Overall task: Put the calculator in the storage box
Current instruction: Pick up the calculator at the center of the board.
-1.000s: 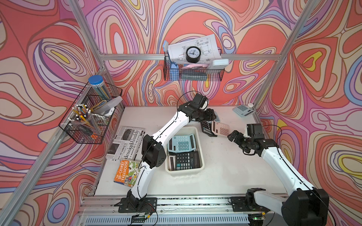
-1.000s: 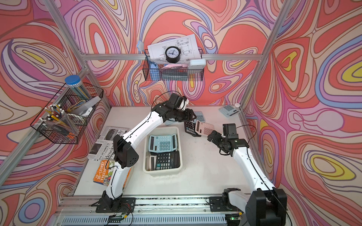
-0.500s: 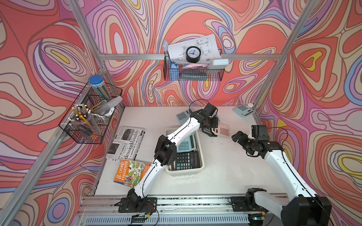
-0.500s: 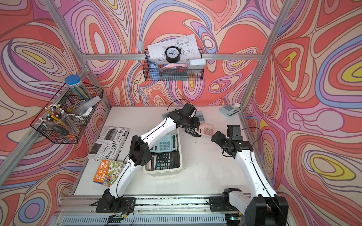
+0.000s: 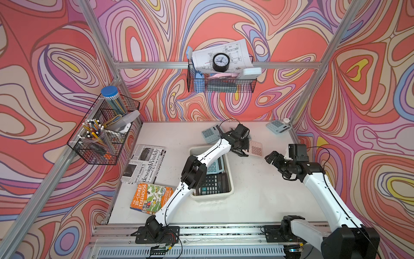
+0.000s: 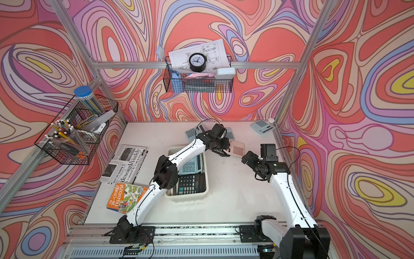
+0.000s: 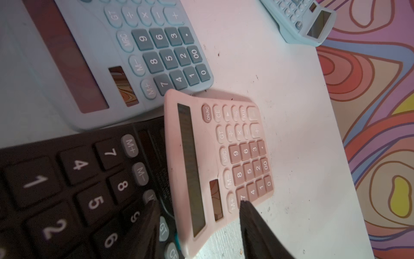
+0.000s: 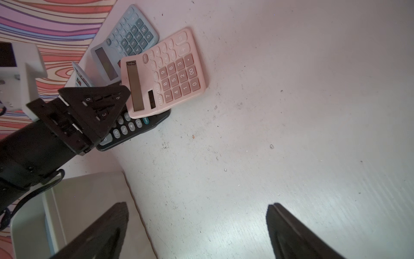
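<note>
Just past the far right corner of the cream rectangular plastic storage box (image 5: 212,197), my left gripper (image 5: 241,153) has swung right, jaws now apart astride the pink plastic calculator (image 5: 255,148) lying on the white table (image 5: 257,201), while my right gripper (image 5: 271,157) still waits, jaws spread wide.

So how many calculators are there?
7: one teal, one black in the storage box; a pink one overlapping another black one at the left pincer; two blue just beyond it; one blue in the far corner. More may be hidden.
</note>
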`<state>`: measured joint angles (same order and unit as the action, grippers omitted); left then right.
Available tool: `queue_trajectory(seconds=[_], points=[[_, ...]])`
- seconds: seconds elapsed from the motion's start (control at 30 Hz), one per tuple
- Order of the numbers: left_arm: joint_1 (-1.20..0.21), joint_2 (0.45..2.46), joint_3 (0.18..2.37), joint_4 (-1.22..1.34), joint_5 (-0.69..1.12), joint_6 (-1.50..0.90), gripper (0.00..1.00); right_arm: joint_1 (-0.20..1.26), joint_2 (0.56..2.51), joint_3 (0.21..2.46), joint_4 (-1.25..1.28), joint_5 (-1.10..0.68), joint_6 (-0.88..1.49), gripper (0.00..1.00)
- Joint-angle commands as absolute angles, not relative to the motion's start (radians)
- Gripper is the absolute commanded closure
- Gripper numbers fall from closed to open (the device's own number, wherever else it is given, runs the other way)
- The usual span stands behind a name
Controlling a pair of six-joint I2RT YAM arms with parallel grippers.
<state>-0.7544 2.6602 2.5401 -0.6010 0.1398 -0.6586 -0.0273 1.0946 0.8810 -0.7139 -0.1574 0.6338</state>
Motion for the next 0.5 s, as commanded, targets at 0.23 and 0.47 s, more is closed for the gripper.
queue_trajectory(seconds=[0.23, 0.47], points=[[-0.769, 2.727, 2.572, -0.524, 0.189, -0.721, 0.56, -0.035, 1.071, 0.886, -0.729, -0.182, 0.628, 0.02], [-0.770, 2.721, 2.570, -0.511, 0.209, -0.746, 0.74, -0.038, 1.065, 0.891, -0.739, -0.181, 0.623, 0.02]])
